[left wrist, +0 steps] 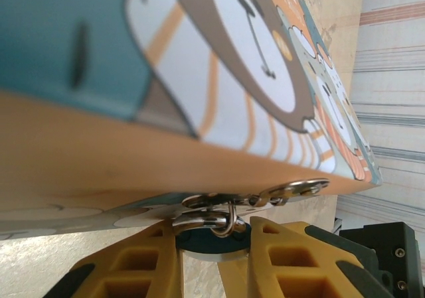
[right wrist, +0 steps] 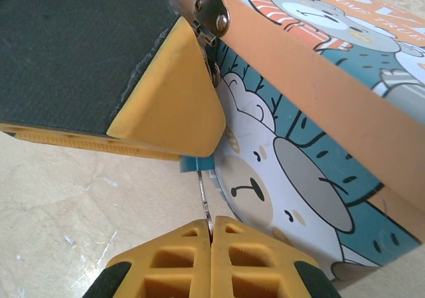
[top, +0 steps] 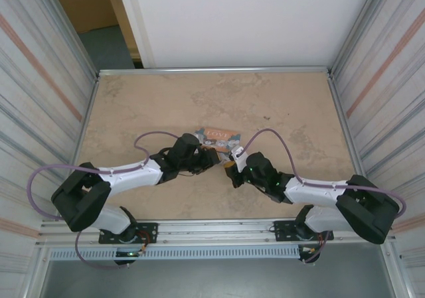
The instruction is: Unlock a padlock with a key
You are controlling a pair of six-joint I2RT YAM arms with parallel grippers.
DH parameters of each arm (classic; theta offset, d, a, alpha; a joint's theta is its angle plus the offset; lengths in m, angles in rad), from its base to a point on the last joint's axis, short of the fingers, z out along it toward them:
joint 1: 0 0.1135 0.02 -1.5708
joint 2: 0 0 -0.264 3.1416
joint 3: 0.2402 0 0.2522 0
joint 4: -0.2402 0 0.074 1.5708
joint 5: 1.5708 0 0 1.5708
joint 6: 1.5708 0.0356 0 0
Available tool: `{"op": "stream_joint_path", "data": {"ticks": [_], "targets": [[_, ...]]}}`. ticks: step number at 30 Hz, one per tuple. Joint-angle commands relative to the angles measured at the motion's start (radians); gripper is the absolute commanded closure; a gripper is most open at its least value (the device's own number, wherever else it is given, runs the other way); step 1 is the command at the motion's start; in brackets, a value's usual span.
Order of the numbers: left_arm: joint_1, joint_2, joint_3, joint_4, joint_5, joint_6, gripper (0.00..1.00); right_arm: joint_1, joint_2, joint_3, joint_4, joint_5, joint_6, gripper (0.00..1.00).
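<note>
The padlock [left wrist: 214, 243], blue-bodied with a silvery shackle [left wrist: 207, 220], hangs from the metal hasp [left wrist: 292, 192] of the orange tin [left wrist: 99, 158]. My left gripper [left wrist: 214, 235] is shut on the padlock's body, one yellow finger [left wrist: 143, 258] on each side. In the right wrist view, the padlock's blue end [right wrist: 197, 164] pokes out below the left gripper's finger [right wrist: 172, 102]. The key [right wrist: 205, 202], a thin silvery blade, runs from that blue end down into my right gripper [right wrist: 211, 225], which is shut on it. From above, the left gripper [top: 211, 157] and the right gripper [top: 232, 168] meet at the tin's near side.
The bear-printed tin [top: 216, 137] lies mid-table on the beige tabletop [top: 279, 105]. Ribbed walls [top: 40, 79] stand to the left and right, and a metal rim encloses the table on all sides. Purple cables loop over both arms.
</note>
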Motion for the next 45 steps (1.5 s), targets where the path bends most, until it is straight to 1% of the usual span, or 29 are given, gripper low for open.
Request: {"op": "stream_joint_path", "data": {"ticks": [1,9,21,38,45], "targets": [[-0.004,0.007,0.024,0.037,0.005,0.005,0.83,0.015,-0.038,-0.016,0.019,0.028,0.027,1.00],[-0.005,0.015,0.025,0.041,0.008,0.005,0.84,0.027,-0.042,-0.026,0.008,0.040,0.038,1.00],[-0.005,0.004,0.025,0.044,0.013,0.002,0.84,0.029,0.033,-0.025,0.052,0.060,0.051,1.00],[-0.007,0.004,0.022,0.044,0.015,0.001,0.84,0.029,0.027,-0.008,0.096,0.051,0.051,1.00],[-0.011,0.006,0.025,0.048,0.015,0.000,0.84,0.029,0.052,0.019,0.084,0.083,0.046,1.00]]}}
